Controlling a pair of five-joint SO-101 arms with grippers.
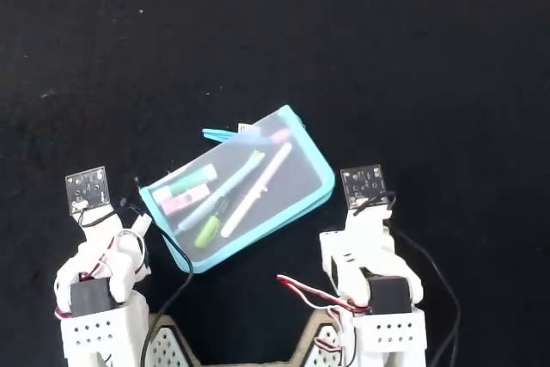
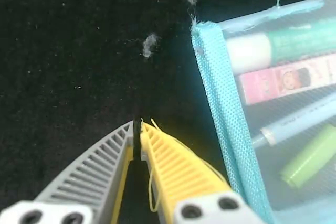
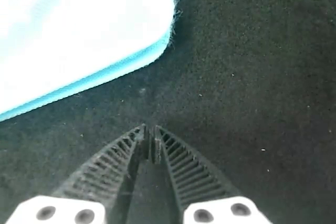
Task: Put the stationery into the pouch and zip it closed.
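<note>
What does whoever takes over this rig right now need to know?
Left gripper: shut, empty, beside the pouch's edge.
Right gripper: shut, empty, near a pouch corner.
Translucent blue-trimmed zip pouch: flat on the black table between the arms.
Done: white pen, green marker and the other stationery are inside.
Left: I cannot tell whether the zip is fully closed, so check it.

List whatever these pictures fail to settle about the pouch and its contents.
1. High view: whether the pouch is zipped shut; too small to tell.
2. High view: the blue strip at its far end, pull tab or pen; too small to tell.
3. Left wrist view: the green marker, cut off by the picture's edge.
</note>
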